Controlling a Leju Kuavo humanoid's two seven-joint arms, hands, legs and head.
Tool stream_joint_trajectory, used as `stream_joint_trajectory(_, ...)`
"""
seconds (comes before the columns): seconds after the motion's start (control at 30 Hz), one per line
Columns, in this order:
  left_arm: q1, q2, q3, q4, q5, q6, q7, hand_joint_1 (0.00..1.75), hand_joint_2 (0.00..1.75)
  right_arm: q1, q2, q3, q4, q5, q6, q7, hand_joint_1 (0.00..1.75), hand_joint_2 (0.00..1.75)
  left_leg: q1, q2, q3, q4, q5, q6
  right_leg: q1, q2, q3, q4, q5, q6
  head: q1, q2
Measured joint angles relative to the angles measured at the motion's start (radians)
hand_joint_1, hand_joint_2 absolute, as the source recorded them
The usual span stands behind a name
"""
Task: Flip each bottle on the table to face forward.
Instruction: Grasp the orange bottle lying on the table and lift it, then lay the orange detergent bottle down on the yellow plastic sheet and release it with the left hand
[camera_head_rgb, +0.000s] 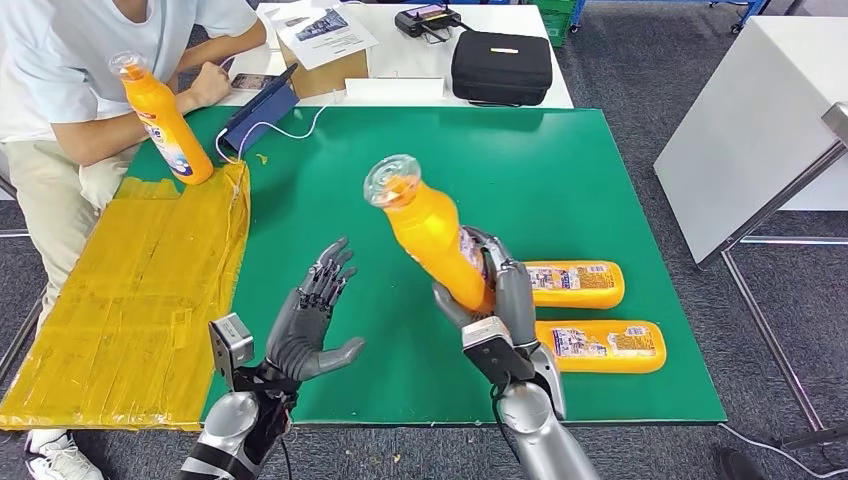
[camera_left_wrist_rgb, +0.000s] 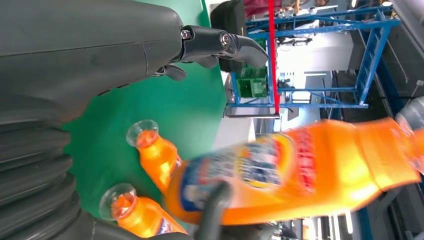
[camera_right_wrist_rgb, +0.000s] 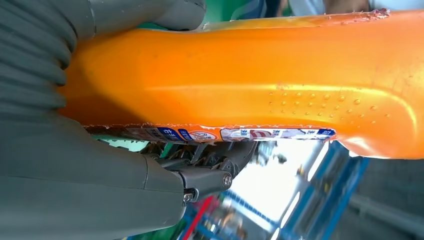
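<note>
— Green covers the desk (camera_head_rgb: 560, 170) from the near edge to the far one, with a yellow taped sheet (camera_head_rgb: 130, 300) along its left edge. What sits nearest?

— At the near edge, toward the left, the left hand (camera_head_rgb: 312, 325) hovers above the green, released, fingers spread apart and grasping nothing. Just beside it, toward the middle of the near edge, the right hand (camera_head_rgb: 495, 290) grasps the lower body of an orange bottle (camera_head_rgb: 430, 235), lifted clear of the desk and tilted, its clear cap leaning away toward the far left. The right wrist view has the fingers (camera_right_wrist_rgb: 205, 177) wrapped under the bottle's label seam.

— And the others?

— Two more orange bottles lie flat on their sides toward the near right corner, parallel and slightly apart: the nearer lying bottle (camera_head_rgb: 600, 345) and, just behind it, the farther lying bottle (camera_head_rgb: 572, 284), labels up. In the left wrist view their clear caps point toward the camera.

— Farther back?

— At the far left corner a person (camera_head_rgb: 70, 90) sits behind a fourth bottle (camera_head_rgb: 165, 120) standing upright beside a tablet (camera_head_rgb: 262, 110). Beyond the far edge a white table carries a cardboard box (camera_head_rgb: 322, 55) and a black case (camera_head_rgb: 500, 66).
</note>
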Motion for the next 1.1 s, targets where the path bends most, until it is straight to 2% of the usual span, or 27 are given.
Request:
stream_joint_trajectory(0.57,-0.034,0.004,-0.015,0.014,0.032,0.024,0.020,0.00,1.75,-0.011,0.040,0.170,0.171,0.086,0.048,-0.017,1.75,1.75,0.000,0.000,0.000,0.000,0.000,0.000,0.000,0.000,0.000,0.000,0.000,0.000,0.000,0.000)
stream_joint_trajectory(0.6,-0.036,0.004,-0.015,0.018,0.032,0.026,0.020,0.20,1.75,-0.012,0.042,0.179,0.178,0.089,0.044,-0.018,1.75,1.75,0.000,0.000,0.000,0.000,0.000,0.000,0.000,0.000,0.000,0.000,0.000,0.000,0.000,0.000)
stream_joint_trajectory(0.7,-0.043,0.004,-0.014,0.035,0.034,0.036,0.021,1.40,1.75,-0.015,0.043,0.201,0.194,0.092,0.034,-0.018,1.75,1.75,0.000,0.000,0.000,0.000,0.000,0.000,0.000,0.000,0.000,0.000,0.000,0.000,0.000,0.000)
stream_joint_trajectory(0.73,-0.046,0.004,-0.013,0.041,0.035,0.038,0.021,1.61,1.75,-0.015,0.044,0.207,0.197,0.093,0.030,-0.018,1.75,1.75,0.000,0.000,0.000,0.000,0.000,0.000,0.000,0.000,0.000,0.000,0.000,0.000,0.000,0.000)
stream_joint_trajectory(0.9,-0.052,0.004,-0.009,0.068,0.040,0.046,0.021,1.75,1.75,-0.020,0.044,0.223,0.212,0.093,0.019,-0.017,1.74,1.75,0.000,0.000,0.000,0.000,0.000,0.000,0.000,0.000,0.000,0.000,0.000,0.000,0.000,0.000)
stream_joint_trajectory(1.1,-0.064,0.004,-0.008,0.096,0.048,0.056,0.021,1.75,1.75,-0.023,0.043,0.230,0.224,0.090,0.002,-0.013,1.75,1.75,0.000,0.000,0.000,0.000,0.000,0.000,0.000,0.000,0.000,0.000,0.000,0.000,0.000,0.000)
